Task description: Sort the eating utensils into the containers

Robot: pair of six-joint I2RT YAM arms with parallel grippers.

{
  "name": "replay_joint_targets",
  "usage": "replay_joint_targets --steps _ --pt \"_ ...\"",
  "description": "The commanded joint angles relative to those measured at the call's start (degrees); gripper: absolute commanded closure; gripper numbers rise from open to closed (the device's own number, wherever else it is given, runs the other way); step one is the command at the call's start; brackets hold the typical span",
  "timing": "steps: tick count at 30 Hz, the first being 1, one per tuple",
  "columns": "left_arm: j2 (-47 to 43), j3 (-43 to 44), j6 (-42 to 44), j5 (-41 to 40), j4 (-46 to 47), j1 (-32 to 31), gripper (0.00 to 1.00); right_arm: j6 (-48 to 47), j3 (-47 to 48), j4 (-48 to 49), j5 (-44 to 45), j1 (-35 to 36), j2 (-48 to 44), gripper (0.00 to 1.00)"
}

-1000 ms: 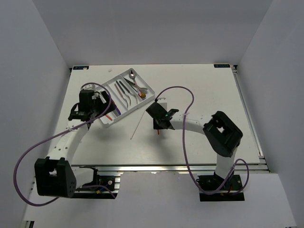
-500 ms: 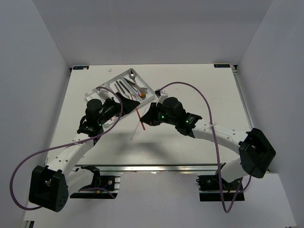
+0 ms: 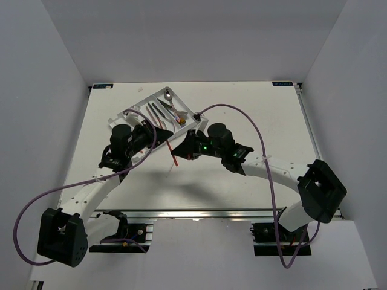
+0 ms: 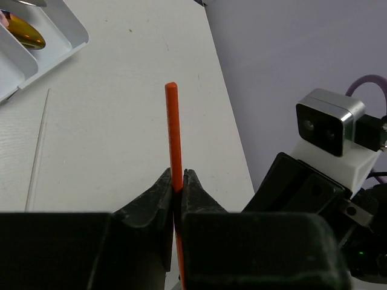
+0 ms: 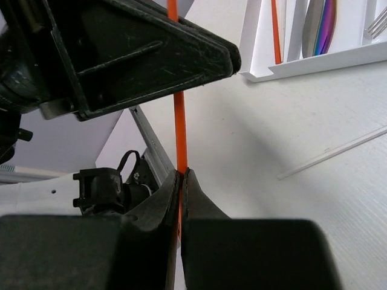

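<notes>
Our left gripper [image 4: 177, 181] and right gripper [image 5: 181, 175] both clamp one orange chopstick [image 4: 173, 130] just beside the tray [image 5: 326, 60]; a pale chopstick [image 4: 37, 151] lies near it.

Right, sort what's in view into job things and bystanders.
Job: orange chopstick, pinched by left hand and right hand; pale chopstick on the table; tray with spoon, iridescent cutlery, second orange chopstick.
Bystanders: purple cable; camera on the right wrist; table.
</notes>
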Motion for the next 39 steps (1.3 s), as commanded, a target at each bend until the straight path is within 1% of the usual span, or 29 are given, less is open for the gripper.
replay_joint_targets --steps 1,2,3,4,5,6,7,8,9,10,11,12,13,14,15,17,21,22,26,27,28,30,31,32,33,35,37,38,39 --pt "0.36 2.14 -1.21 1.45 3.48 -0.19 0.85 -0.18 1.97 3.22 -0.80 -0.29 0.49 1.00" --pt "0.62 2.66 -0.95 0.58 2.61 -0.19 0.89 -0.44 1.80 2.87 1.21 -0.37 -0.12 0.94" --pt "0.88 3.54 -0.17 -4.04 -2.36 -0.28 0.90 -0.53 1.79 1.99 2.80 -0.46 -0.56 0.77" --pt "1.23 6.68 1.93 -7.39 -5.98 -0.19 0.90 -0.88 1.88 -1.15 5.07 -0.55 -1.09 0.60" --pt "1.93 8.88 3.17 -11.34 -10.54 -0.10 0.87 -1.23 1.97 -3.01 9.80 -0.64 -2.14 0.30" --pt "4.55 11.43 5.44 -20.26 -20.94 0.59 0.87 -1.59 2.14 -5.03 12.10 -0.64 -2.67 0.14" --pt "6.32 17.11 6.51 -24.87 -25.57 1.30 0.87 -2.02 2.41 -7.13 14.30 -0.64 -3.11 0.11" --pt "8.25 19.69 7.48 -27.61 -29.44 2.17 0.87 -3.07 3.37 -11.77 19.63 -0.64 -3.81 0.11" --pt "12.62 21.80 8.62 -29.21 -34.00 4.44 0.87 -3.52 3.90 -14.16 21.77 -0.64 -3.82 0.11" --pt "15.01 24.00 10.02 -30.79 -36.14 5.95 0.87 -3.87 4.51 -16.36 23.88 -0.64 -3.82 0.11" --pt "17.47 27.85 10.73 -30.72 -37.90 7.35 0.87 -4.31 5.91 -20.91 27.99 -0.64 -3.65 0.11" --pt "21.85 29.54 11.52 -30.89 -40.09 9.63 0.88 -4.23 6.71 -23.65 29.95 -0.64 -3.38 0.11" --pt "24.07 31.21 12.49 -32.98 -41.33 10.61 0.88 -3.97 7.50 -25.94 32.14 -0.64 -3.21 0.11" --pt "26.09 34.10 12.84 -34.31 -43.43 11.40 0.88 -3.35 8.20 -28.31 36.60 -0.64 -2.86 0.11" --pt "27.85 35.35 13.28 -35.10 -44.15 12.98 0.88 -2.13 9.34 -31.82 38.39 -0.64 -2.68 0.11" --pt "32.86 38.94 14.08 -38.51 -46.16 14.13 0.88 -2.12 9.62 -33.60 41.03 -0.64 -2.50 0.11" --pt "38.67 42.82 14.87 -38.98 -47.85 17.20 0.84 -2.56 8.30 -32.92 40.34 -0.64 -3.20 0.11" --pt "39.29 42.92 14.70 -38.89 -47.67 19.30 0.81 -3.08 7.17 -32.21 39.99 -0.64 -3.38 0.11" --pt "42.18 43.44 14.26 -38.89 -47.40 21.42 0.74 -3.52 5.57 -29.92 38.59 -0.64 -4.00 0.11" --pt "42.80 43.71 14.34 -38.54 -47.41 21.43 0.72 -3.70 5.57 -29.74 38.41 -0.64 -4.00 0.11" --pt "43.16 43.80 14.34 -38.36 -47.58 21.52 0.61 -4.22 5.57 -29.57 37.80 -0.64 -4.00 0.11" --pt "43.34 43.19 14.43 -37.40 -47.24 21.61 0.46 -4.40 5.66 -29.65 37.71 -0.64 -4.00 0.11" --pt "43.08 42.92 14.26 -37.31 -47.06 21.52 0.37 -4.66 5.57 -29.66 37.70 -0.64 -4.26 0.11" --pt "42.81 42.75 14.25 -37.40 -46.88 21.61 0.23 -4.93 5.57 -29.66 37.62 -0.73 -4.35 0.11" --pt "41.94 42.57 14.17 -37.57 -46.97 21.61 0.19 -5.10 5.49 -29.66 37.70 -0.64 -4.52 0.11" --pt "39.67 42.74 14.78 -36.87 -46.97 21.43 0.15 -5.72 5.22 -29.66 37.79 -0.64 -5.05 0.11" --pt "36.68 41.87 15.57 -35.12 -44.70 20.73 0.13 -6.33 5.05 -29.66 37.88 -0.73 -5.93 0.11" --pt "34.83 41.43 16.18 -34.85 -43.64 18.46 0.12 -7.29 4.79 -29.66 37.79 -0.90 -6.28 0.11" --pt "31.16 40.99 17.93 -35.20 -42.67 16.09 0.08 -7.82 4.61 -29.66 37.71 -1.08 -6.63 0.11"
